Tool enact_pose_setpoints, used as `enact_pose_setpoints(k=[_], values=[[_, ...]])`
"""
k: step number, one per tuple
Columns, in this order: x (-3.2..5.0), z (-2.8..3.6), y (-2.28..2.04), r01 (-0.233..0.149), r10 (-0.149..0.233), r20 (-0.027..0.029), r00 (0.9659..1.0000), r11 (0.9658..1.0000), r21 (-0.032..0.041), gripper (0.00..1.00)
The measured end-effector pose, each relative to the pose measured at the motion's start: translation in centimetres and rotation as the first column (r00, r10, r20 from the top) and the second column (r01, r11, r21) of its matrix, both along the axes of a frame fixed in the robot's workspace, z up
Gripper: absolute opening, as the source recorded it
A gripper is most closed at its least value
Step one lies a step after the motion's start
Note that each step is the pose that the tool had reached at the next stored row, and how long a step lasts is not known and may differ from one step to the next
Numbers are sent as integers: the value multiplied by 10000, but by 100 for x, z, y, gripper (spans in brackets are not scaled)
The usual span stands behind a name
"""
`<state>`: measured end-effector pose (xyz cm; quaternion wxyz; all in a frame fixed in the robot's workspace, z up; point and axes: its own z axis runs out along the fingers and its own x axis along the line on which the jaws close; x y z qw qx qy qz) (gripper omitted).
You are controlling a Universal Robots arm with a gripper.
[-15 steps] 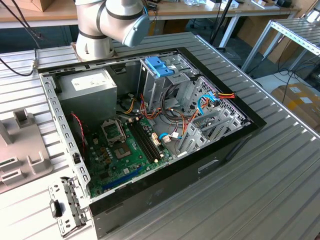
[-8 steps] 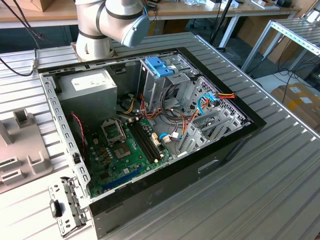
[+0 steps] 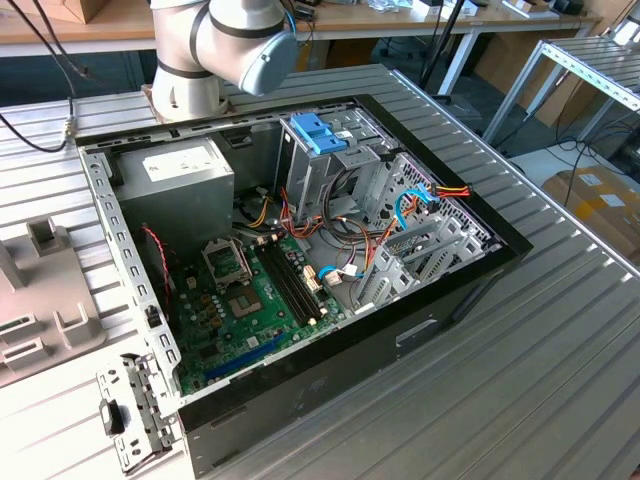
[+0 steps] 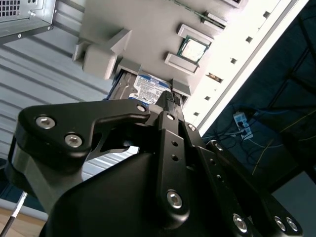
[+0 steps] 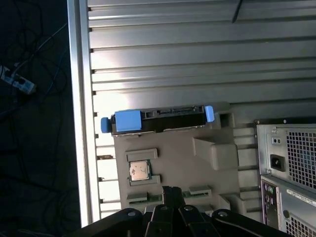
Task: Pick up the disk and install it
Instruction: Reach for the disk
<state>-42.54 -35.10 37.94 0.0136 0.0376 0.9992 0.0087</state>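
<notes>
One room: workshop; wooden benches beyond the PC case in the exterior view, cardboard box on the floor off to the exterior view's right of the case. Cables trail over dark floor past the table edge.
Table: ribbed alu. slats, flat, hard, prob. slick, so a dropped part would skid. Plenty of bare surface around the PC case.
PC case: lies on its side w/ panel off; board, PSU and drive cage w/ light-blue tab exposed. Disk not yet in it.
Arm: base stands just behind the PC case.
Tray: grey moulded fixture just beside the PC case's rear panel, on the exterior view's left of the case. A CPU chip sits in one pocket.
Disk: rests in a slot of the tray, outside the PC case, connector edge showing, blue tabs at both ends. White/blue label shows in the second wrist view.
Disk feel (judged): dense for its size, rigid, smooth metal, shock-sensitive.
Disk grip (judged): across the two long metal sides, centred. Keep off the label, the connector and the plastic tabs, which may flex.
Gripper: jaws drawn together w/ nothing between them. It hangs over the tray, near the disk but apart from it.
</notes>
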Motion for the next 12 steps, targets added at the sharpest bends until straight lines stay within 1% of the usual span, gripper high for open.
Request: enact_pose_setpoints(k=[1,7,8,9,12], values=[[-4,-4,24,-1,1,1,10000,10000,0,11],[-15,-14,113,0,0,0,10000,10000,-1,11],[-17,-17,133,0,0,1,10000,10000,0,11],[-19,-19,143,-1,1,0,10000,10000,0,11],[-19,-19,143,-1,1,0,10000,10000,0,11]])
